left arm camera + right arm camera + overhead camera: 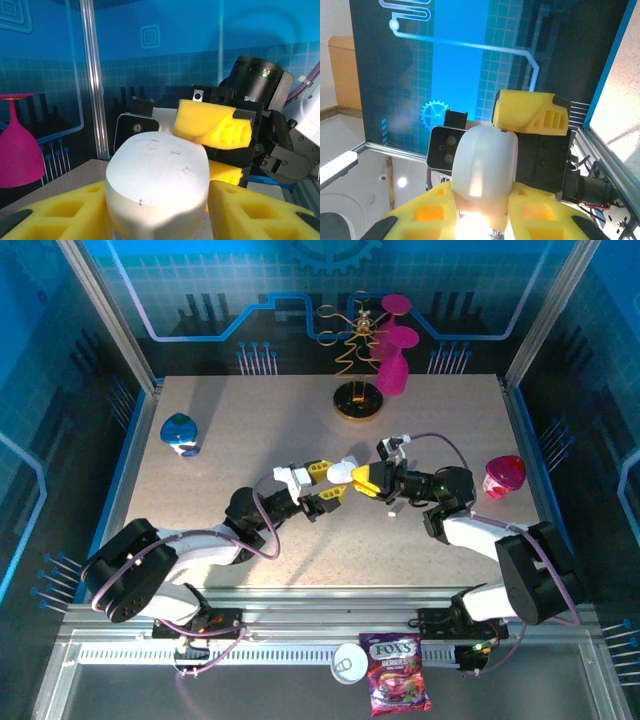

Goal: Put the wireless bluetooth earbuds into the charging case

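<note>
Both left claw (157, 212) and right claw (482, 212) grip the charging case (340, 472).

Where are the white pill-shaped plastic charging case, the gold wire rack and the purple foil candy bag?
white pill-shaped plastic charging case (157, 175): left wrist view, rounded front face.
gold wire rack (357, 401): top external view, round base.
purple foil candy bag (399, 678): top external view, middle.
</note>
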